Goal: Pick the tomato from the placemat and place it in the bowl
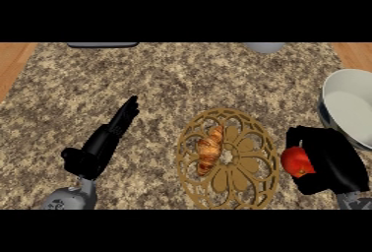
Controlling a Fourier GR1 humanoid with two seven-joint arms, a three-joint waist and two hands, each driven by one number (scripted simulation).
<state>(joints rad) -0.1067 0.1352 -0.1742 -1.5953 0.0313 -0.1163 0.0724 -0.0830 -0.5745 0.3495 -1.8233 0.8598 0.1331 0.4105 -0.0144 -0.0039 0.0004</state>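
- Red round tomato (295, 161) sits in the curled fingers of the black right hand (328, 162), held just right of the placemat and off its surface.
- Gold openwork round placemat (228, 158) lies on the speckled stone desk (189, 83), with a brown croissant (209, 150) on its left part.
- White deep bowl (355, 106) stands at the right edge, just beyond the right hand.
- Black left hand (109, 135) rests at the left with straight fingers pointing far, holding nothing, well apart from the placemat.
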